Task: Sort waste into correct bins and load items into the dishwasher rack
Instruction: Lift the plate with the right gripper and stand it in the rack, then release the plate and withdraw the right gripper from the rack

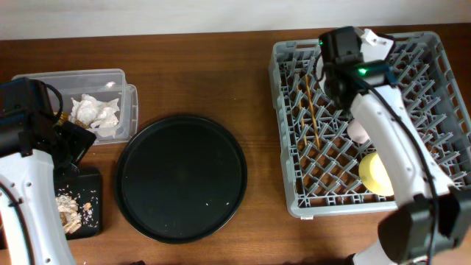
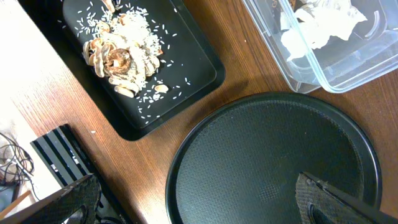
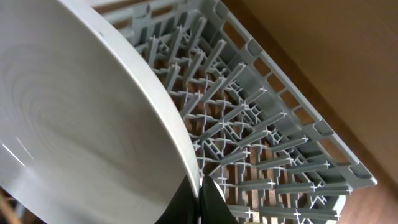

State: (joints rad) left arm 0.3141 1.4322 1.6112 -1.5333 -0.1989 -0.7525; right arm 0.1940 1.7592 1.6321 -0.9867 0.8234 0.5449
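Loading the plate [image 3: 81,112]: right gripper [image 3: 200,202] clamps its rim above the rack [image 3: 311,140], middle of the far side (left gripper [image 2: 196,200] spread, empty); next it needs lowering upright between pegs [image 3: 219,127].

Robot lab bench staged as a kitchen clean-up station.
Two white robot arms [image 1: 401,151] are leaning over a wooden bench [image 1: 257,73] carrying a grey dishwasher rack [image 1: 331,169], while what are probably loose cables [image 2: 12,163] are trailing past its edge.
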